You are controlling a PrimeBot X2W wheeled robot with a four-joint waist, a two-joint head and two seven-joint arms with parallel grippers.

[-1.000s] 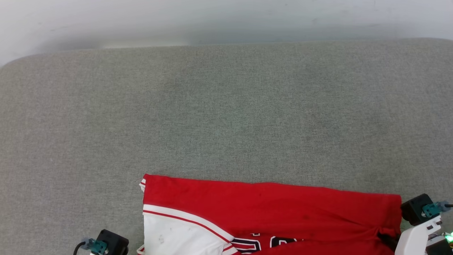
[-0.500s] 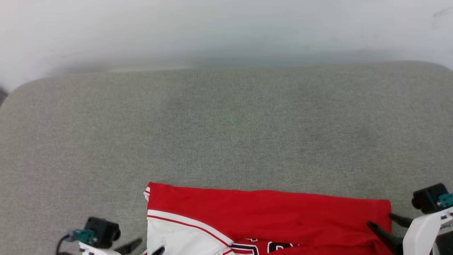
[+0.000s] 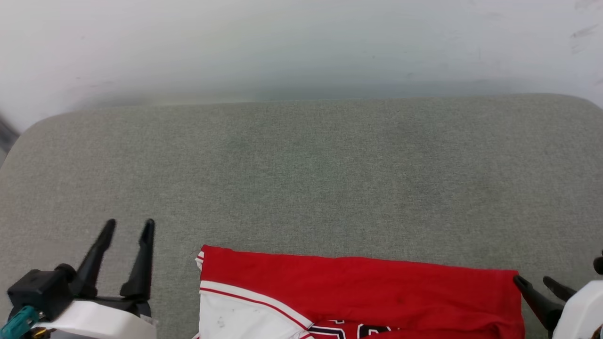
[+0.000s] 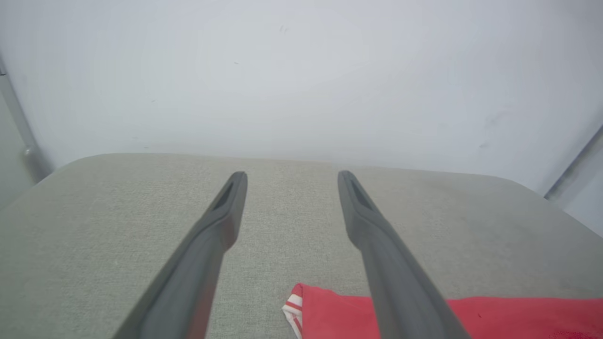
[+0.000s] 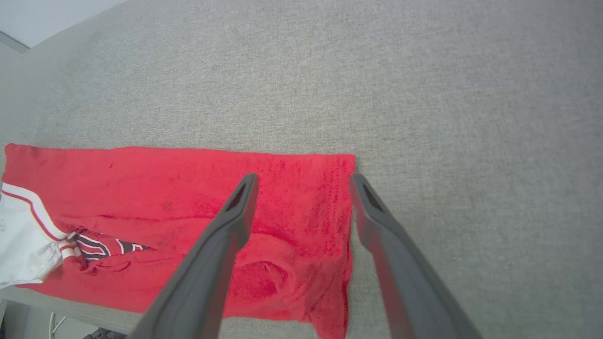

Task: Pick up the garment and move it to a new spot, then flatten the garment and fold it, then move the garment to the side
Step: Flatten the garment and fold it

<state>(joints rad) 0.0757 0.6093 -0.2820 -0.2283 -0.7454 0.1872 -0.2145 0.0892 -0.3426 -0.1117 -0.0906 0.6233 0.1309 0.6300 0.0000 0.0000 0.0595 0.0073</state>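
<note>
Garment (image 3: 358, 292) appears folded (partly, near edge); left end effector (image 3: 130, 222) and right end effector (image 3: 531, 278) gape empty; side-move outstanding.

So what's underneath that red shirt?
The red shirt lies folded on a grey fabric surface, which shows beyond it. A lower layer with black lettering peeks out near the front edge. Whatever else lies beneath the cloth is covered, so I cannot tell.

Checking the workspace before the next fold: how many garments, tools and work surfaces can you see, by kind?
Garments: 1, the red jersey
Tools: 2, the left tool and the right tool, both open
Surfaces: 1, the grey padded top
Total: 4
</note>
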